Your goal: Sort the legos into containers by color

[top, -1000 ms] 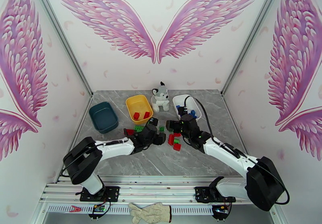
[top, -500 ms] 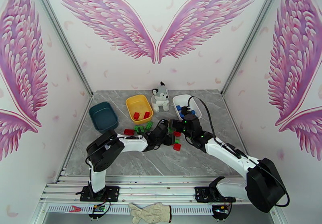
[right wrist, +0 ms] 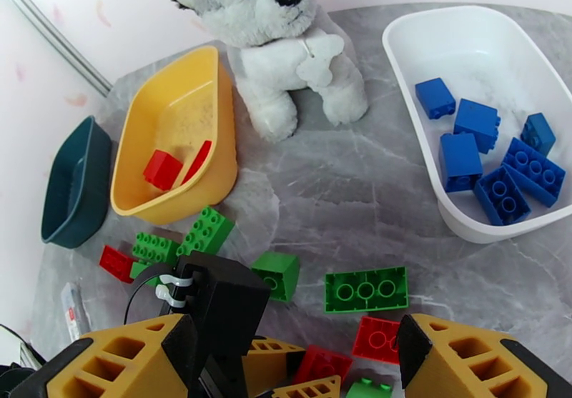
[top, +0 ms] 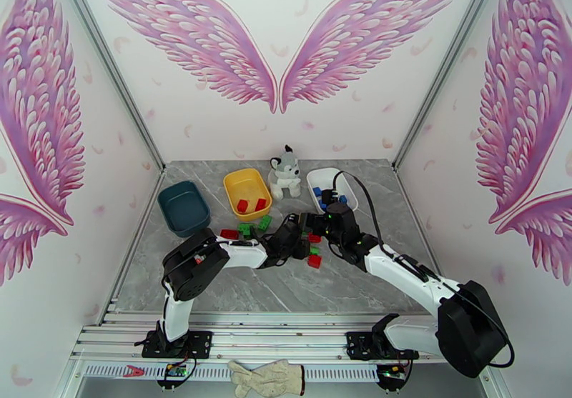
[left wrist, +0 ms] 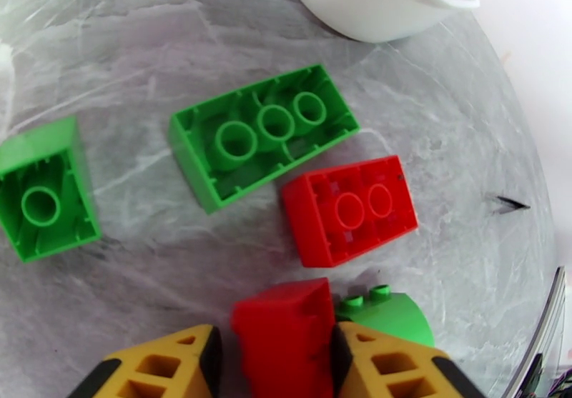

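Observation:
My left gripper (left wrist: 275,346) is shut on a red lego (left wrist: 282,331) lying on the grey table, its yellow fingers (left wrist: 386,364) pressed against both sides. Just beyond it lie another red lego (left wrist: 350,210), a long green lego (left wrist: 261,135), a small green one (left wrist: 44,192) and a rounded green piece (left wrist: 386,314). My right gripper (right wrist: 297,335) hovers open above this cluster, right over the left gripper (top: 297,237). The white container (right wrist: 472,56) holds several blue legos (right wrist: 486,156). The yellow container (right wrist: 171,106) holds red legos (right wrist: 163,169). The dark teal container (right wrist: 75,185) stands left of it.
A plush husky (right wrist: 286,42) sits between the yellow and white tubs. More green legos (right wrist: 206,231) and a red one (right wrist: 114,262) lie in front of the yellow tub, beside a small white-and-red tag (right wrist: 71,306). A glove (top: 268,376) lies on the near rail.
My left arm has reached right into the brick cluster and its jaws have closed on the red lego. My right gripper shifted slightly to the right and stayed open.

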You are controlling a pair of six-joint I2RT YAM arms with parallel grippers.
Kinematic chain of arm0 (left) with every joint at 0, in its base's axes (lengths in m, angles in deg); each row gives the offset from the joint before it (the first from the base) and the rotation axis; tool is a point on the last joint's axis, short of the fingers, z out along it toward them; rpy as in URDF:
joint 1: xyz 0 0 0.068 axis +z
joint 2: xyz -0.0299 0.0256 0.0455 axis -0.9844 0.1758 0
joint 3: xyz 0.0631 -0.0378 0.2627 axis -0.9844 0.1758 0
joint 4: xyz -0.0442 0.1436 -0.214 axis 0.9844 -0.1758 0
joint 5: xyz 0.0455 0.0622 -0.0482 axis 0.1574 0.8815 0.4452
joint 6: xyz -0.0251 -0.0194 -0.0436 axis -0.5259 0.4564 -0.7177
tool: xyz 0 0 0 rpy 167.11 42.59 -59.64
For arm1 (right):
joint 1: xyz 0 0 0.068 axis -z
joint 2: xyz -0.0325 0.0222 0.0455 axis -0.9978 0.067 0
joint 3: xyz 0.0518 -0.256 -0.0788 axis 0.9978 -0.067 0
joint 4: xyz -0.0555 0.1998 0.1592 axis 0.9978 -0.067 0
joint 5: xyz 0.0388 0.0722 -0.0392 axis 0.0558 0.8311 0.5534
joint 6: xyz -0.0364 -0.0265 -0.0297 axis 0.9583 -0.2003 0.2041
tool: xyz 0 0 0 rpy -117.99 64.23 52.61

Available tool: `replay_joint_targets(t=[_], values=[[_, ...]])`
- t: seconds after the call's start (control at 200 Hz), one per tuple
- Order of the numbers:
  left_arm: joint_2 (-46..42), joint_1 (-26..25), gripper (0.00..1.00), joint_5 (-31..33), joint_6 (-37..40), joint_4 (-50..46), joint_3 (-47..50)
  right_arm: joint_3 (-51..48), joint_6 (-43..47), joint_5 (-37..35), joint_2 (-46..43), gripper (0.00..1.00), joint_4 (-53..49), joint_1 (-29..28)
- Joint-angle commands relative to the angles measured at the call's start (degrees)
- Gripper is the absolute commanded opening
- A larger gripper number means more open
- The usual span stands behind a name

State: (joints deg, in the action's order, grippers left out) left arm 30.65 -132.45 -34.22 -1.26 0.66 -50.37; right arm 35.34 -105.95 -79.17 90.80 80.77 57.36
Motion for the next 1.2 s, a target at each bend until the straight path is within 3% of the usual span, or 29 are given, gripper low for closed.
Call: replay_joint_targets(t=[0.0,0.125,0.405,0.695,0.94,1.07,1.195], values=[[0.37,-0.51,0.32,-0.13,0.46,-0.48,-1.56,-0.94,-0.94,1.11,-0.26,0.79,1.59,0.67],[-1.90,-0.58,0.21,0.77,0.51,0.04,0.05,-1.01,-0.84,1.88,-0.28,0.78,2.23,0.63],[-13.67,1.77,0.18,6.46,2.59,-2.58,7.11,-0.25,-0.53,6.73,2.18,0.78,3.74,0.59],[-25.51,14.09,0.18,11.78,7.04,-8.04,10.41,2.61,-1.20,14.79,8.58,0.76,6.90,-0.85],[-21.47,23.49,0.19,12.86,10.42,-11.32,1.41,5.06,-1.19,15.17,12.42,0.76,6.99,-3.24],[-16.57,25.88,0.24,12.45,11.11,-12.26,-4.04,5.42,-0.93,15.09,12.74,0.77,6.91,-3.61],[-13.72,26.45,0.45,11.66,11.23,-13.49,-7.74,5.60,-0.41,14.62,12.69,0.79,6.33,-3.60]])
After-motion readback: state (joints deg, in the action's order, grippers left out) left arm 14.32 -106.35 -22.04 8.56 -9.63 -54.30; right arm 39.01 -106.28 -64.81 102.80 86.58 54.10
